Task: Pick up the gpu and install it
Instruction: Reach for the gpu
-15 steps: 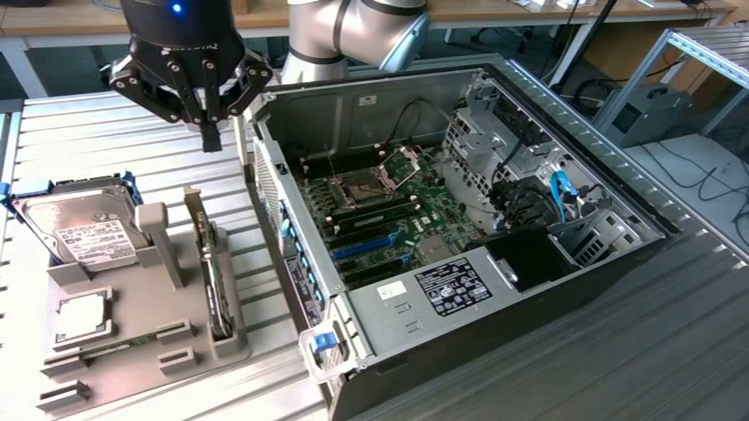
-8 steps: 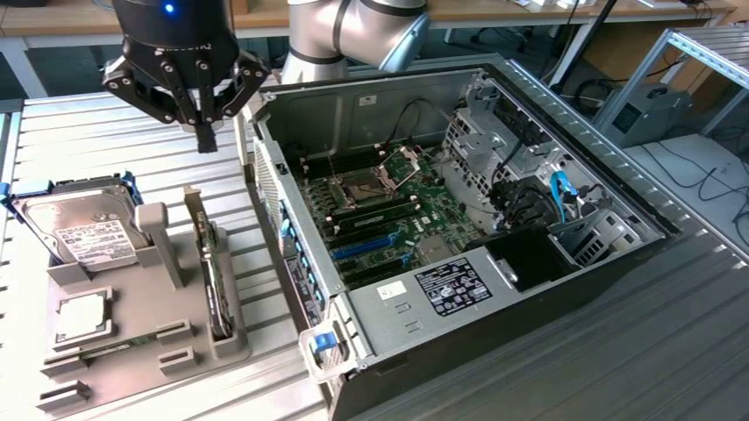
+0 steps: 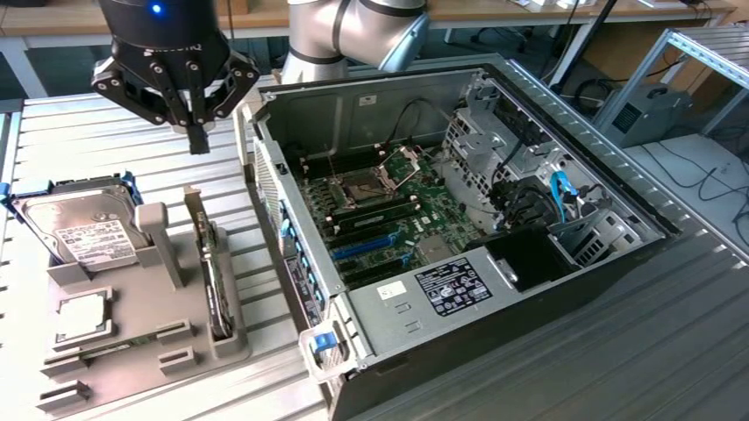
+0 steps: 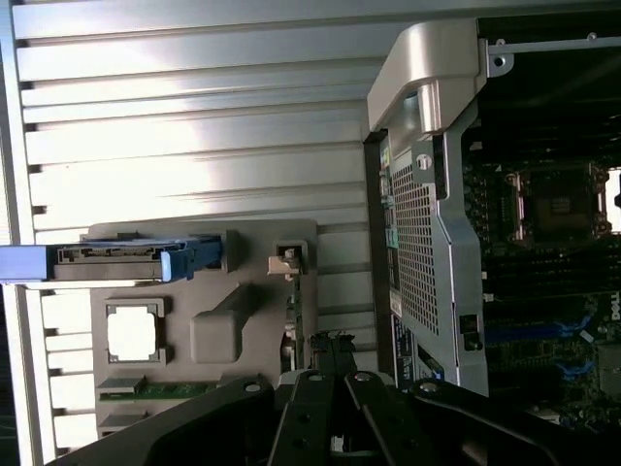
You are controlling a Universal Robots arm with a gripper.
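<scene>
The gpu (image 3: 210, 272) is a thin dark card standing on its edge in a slot of the grey holder (image 3: 146, 298), at the exterior view's left. My gripper (image 3: 198, 140) hangs above the slatted table just past the card's far end, well above it, shut with nothing between its fingers. In the wrist view the gpu (image 4: 290, 309) shows edge-on along the holder's side (image 4: 223, 320), with my gripper (image 4: 330, 361) shut above it. The open computer case (image 3: 468, 219) lies beside the holder, its motherboard (image 3: 374, 210) exposed.
The holder also carries a silver hard drive (image 3: 80, 230) in a blue caddy, a square CPU chip (image 3: 82, 316) and a memory stick (image 4: 165, 388). The case's metal side wall (image 4: 427, 214) stands close to the gpu. Cables and a drive cage (image 3: 538, 210) fill the case's far side.
</scene>
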